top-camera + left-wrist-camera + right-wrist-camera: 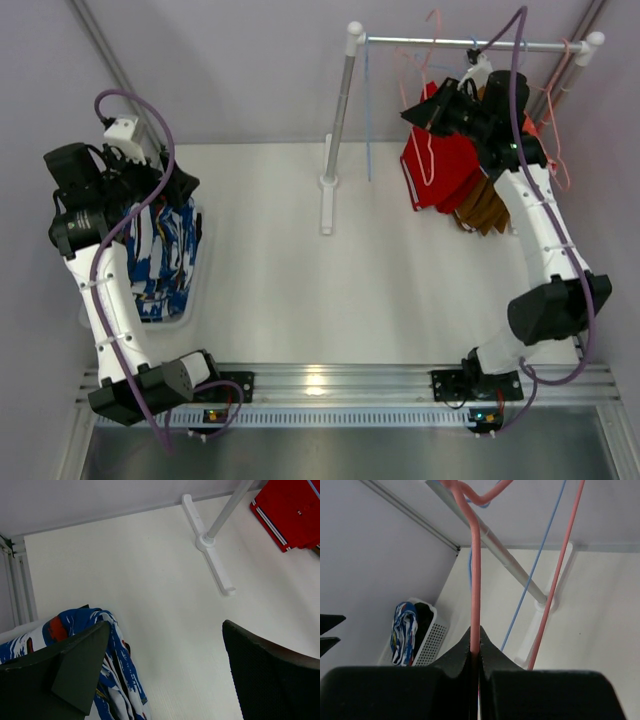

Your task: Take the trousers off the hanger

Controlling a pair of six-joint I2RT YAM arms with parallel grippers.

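Red trousers (pixel 440 172) and brown trousers (pixel 486 207) hang from the rack's rail (pixel 470 43) at the back right. My right gripper (pixel 441 108) sits just above the red pair, shut on the wire of a pink hanger (pixel 475 580). My left gripper (pixel 165 195) is open and empty above the white basket (pixel 187 315) at the left. Blue patterned trousers (pixel 160 245) lie in the basket and show beside my left finger (pixel 117 672). The black trousers (pixel 423 620) lie next to the blue pair (pixel 402 630) in the basket. The red pair also shows in the left wrist view (pixel 292 510).
The rack's left post (pixel 340 100) stands on a white foot (pixel 326 205) in the table's middle back, also in the left wrist view (pixel 207 542). An empty blue hanger (pixel 540 565) and another pink hanger (pixel 560 575) hang from the rail. Walls close in on both sides.
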